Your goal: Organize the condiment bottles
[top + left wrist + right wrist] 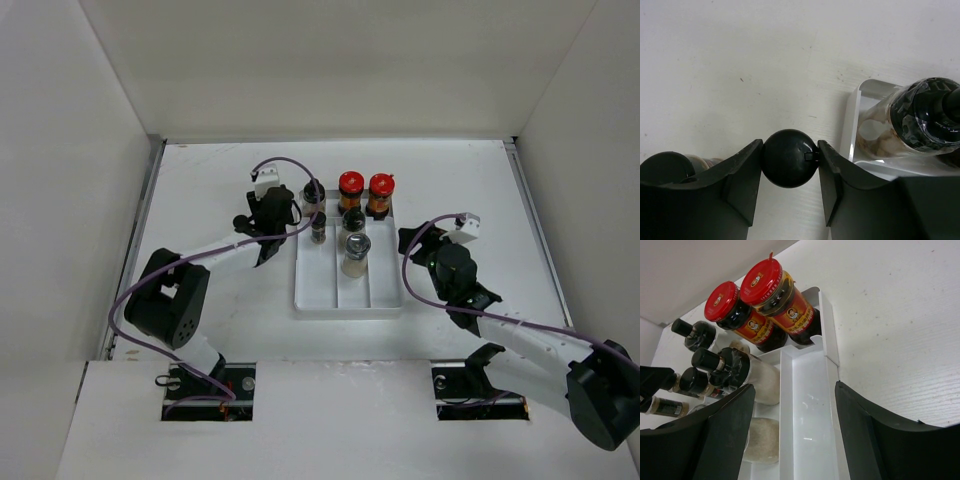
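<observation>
- Currently the left fingers [742, 175] are pinching the round cap of a black-capped bottle [789, 162]. It is standing on the bench [740, 60] just left of the white tray [382, 285].
- The right fingers [725, 435] are hanging spread and empty at the tray's near right, facing its mostly bare right lane.
- Two red-capped jars [349, 183] are sitting at the far end, while more black-capped ones and a silver-capped bottle [356, 243] are standing in the left and middle lanes.
- The step in hand is probably lifting the pinched bottle into the tray. It is worth rising straight up until the base is clearing the tray wall, and only then travelling right.
- Another bottle [665, 167] is sitting close behind the finger farther from the tray, so swinging left is risking a knock.
</observation>
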Available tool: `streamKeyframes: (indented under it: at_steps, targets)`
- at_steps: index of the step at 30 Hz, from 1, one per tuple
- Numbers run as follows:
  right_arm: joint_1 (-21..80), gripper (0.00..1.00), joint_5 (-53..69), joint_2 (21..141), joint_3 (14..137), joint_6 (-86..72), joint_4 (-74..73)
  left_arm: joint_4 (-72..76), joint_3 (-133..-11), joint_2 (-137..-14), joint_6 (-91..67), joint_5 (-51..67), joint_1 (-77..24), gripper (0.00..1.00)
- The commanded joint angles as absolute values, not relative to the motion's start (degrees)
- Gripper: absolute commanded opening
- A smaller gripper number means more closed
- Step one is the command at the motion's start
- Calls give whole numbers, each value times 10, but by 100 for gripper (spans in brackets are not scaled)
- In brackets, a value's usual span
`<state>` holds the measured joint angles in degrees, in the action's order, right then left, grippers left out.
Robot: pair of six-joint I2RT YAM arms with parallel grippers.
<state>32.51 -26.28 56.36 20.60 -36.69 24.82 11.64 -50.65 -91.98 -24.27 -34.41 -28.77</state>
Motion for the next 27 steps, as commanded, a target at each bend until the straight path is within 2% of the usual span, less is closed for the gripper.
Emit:
streamKeyframes:
  at_steps: [1, 7, 17, 27]
  targets:
    - [325, 72, -259, 561, 217, -362, 277, 147, -526, -918, -229, -348, -288, 39]
    - [325, 72, -258, 552, 214, -362, 276, 143, -504, -889, -229, -349, -282, 29]
    - [325, 72, -258, 553, 214, -362, 276, 77, -473, -739, -230, -360, -358, 29]
    - [325, 72, -258, 553, 214, -363, 277, 8, -467, -712, -250, -365, -454, 28]
